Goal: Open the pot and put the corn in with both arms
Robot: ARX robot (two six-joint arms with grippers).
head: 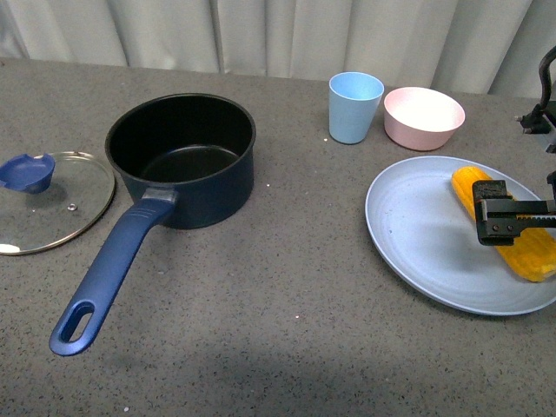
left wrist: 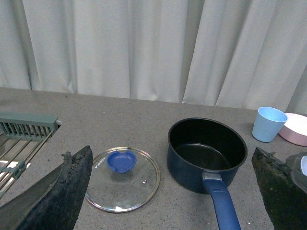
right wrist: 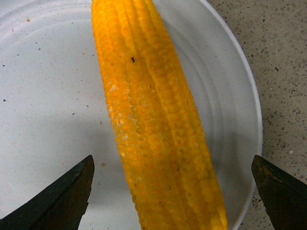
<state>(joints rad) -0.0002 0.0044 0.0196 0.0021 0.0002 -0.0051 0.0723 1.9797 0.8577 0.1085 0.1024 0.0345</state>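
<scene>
Dark navy round saucepan (head: 182, 161), uncovered, long blue handle: left-centre of front view, on grey speckled table (head: 287, 330).
Yellow-orange corn cob (head: 530, 261): on pale blue round plate (head: 417, 234), right edge of front view.
Right pincer (right wrist: 172, 191): spread wide, straddling cob, gripping nothing.
Left pincer (left wrist: 168, 196): wide open, empty.
Round glass lid (head: 52, 204), blue knob: far left, lying on table.

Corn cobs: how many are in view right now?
1. The corn lies on the pale blue plate at the table's right side, with the right tool open over it. The pot holds none, and no other cob shows.
</scene>
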